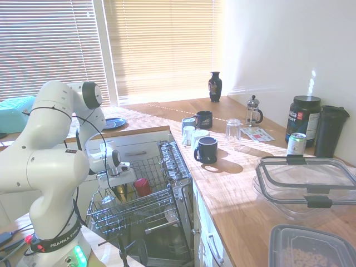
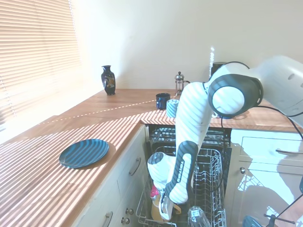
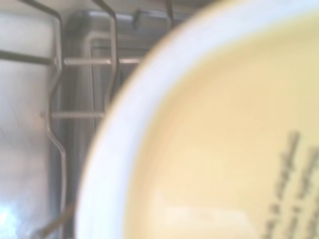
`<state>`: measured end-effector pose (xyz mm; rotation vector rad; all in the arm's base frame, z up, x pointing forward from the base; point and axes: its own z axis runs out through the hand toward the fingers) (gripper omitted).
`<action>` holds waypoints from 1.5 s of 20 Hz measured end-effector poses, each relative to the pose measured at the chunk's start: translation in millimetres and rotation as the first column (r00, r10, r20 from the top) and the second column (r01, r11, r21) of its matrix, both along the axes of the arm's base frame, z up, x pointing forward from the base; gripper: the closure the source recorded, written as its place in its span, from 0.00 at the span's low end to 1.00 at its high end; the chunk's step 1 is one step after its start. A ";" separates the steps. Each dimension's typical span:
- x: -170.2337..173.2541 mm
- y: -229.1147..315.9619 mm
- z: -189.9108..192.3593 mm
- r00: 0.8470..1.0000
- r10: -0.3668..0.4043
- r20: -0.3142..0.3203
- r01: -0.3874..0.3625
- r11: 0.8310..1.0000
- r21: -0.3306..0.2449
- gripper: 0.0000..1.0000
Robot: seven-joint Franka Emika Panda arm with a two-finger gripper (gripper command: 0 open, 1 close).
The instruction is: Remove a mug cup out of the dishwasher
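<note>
You are reaching the claw [image 1: 118, 186] down onto the small mustard-yellow mug cup [image 1: 123, 192] in the grey wire dishwasher [image 1: 146, 208] rack, finger state unclear; lifting comes next.

"FRANKA EMIKA" on the arm base [image 1: 55, 243], blurred unreadable print on the underside of the mug cup [image 3: 224, 149]

A home kitchen: a wooden L-shaped counter [image 1: 245, 167] over cream cabinets, a built-in dishwasher [image 1: 167, 222] with its wire rack pulled out, a French press [image 1: 253, 110], navy mugs [image 1: 207, 149], a blue plate [image 2: 84, 152], and sunlit window blinds [image 1: 161, 44]
</note>
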<state>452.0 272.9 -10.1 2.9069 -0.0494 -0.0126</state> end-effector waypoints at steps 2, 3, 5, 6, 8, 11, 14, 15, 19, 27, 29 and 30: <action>-5.1 -1.0 -2.4 1.000 0.006 -0.005 -0.007 1.000 -0.008 1.00; -6.8 -0.7 -3.1 1.000 0.010 -0.005 -0.010 1.000 -0.009 1.00; -9.1 2.1 -3.5 1.000 0.018 -0.004 -0.018 1.000 -0.012 1.00; -9.4 2.5 -3.5 1.000 0.020 -0.003 -0.020 1.000 -0.015 1.00; -9.4 2.7 -3.5 1.000 0.018 -0.001 -0.018 1.000 -0.016 1.00; -9.3 4.4 -2.8 1.000 0.013 0.005 -0.012 1.000 -0.011 1.00; -9.4 7.9 0.0 1.000 0.003 0.008 -0.003 1.000 -0.004 1.00; -8.9 8.5 2.2 1.000 0.004 0.009 -0.004 1.000 -0.002 1.00; -18.3 17.4 19.2 1.000 0.006 0.009 -0.006 1.000 0.016 1.00; -33.9 17.4 53.0 0.999 -0.012 0.045 0.010 0.999 0.054 1.00; -37.1 16.1 65.2 0.998 -0.021 0.064 0.017 0.998 0.066 1.00; -37.9 16.2 72.0 0.997 -0.026 0.074 0.020 0.997 0.073 1.00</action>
